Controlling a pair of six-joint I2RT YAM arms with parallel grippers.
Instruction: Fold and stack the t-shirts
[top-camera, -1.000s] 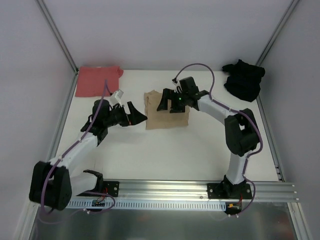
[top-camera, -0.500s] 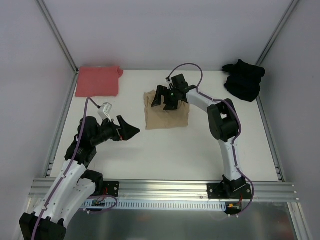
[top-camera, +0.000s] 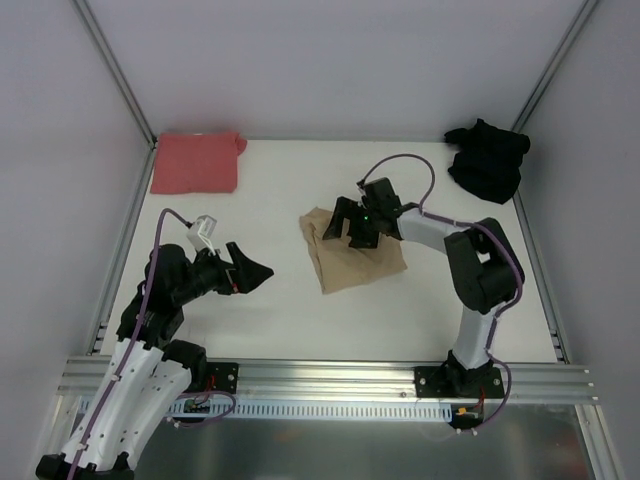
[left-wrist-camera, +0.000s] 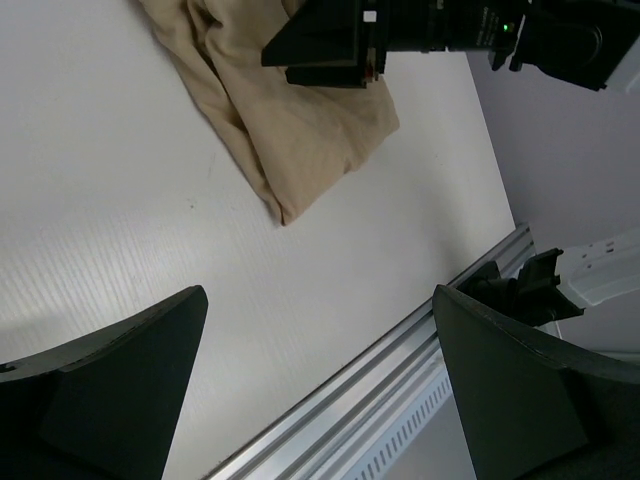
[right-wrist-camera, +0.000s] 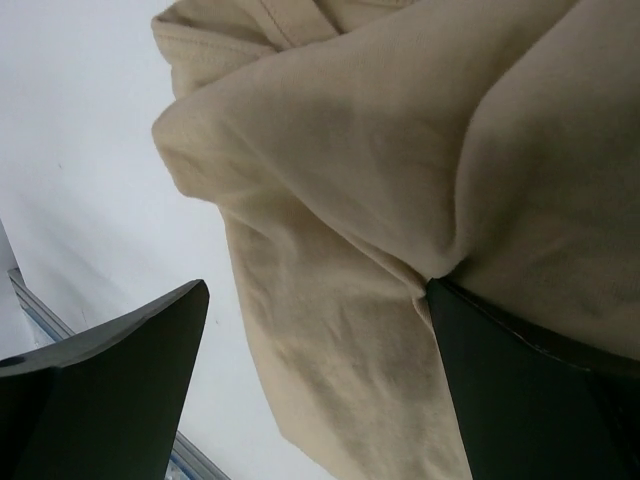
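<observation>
Since a second ago the tan shirt (top-camera: 358, 265) has slid a little nearer on the counter (top-camera: 300, 310) and turned askew, with the right jaws riding on its far left part. The left jaws have drawn back toward the near left, and both pairs stand wide open, clamping nothing. The tan shirt lies mid-counter, folded into a rumpled, skewed rectangle, its cloth puckered where the right jaws touch it; the red shirt (top-camera: 195, 162) lies folded flat at the far left corner and the black shirt (top-camera: 488, 158) sits heaped at the far right.
</observation>
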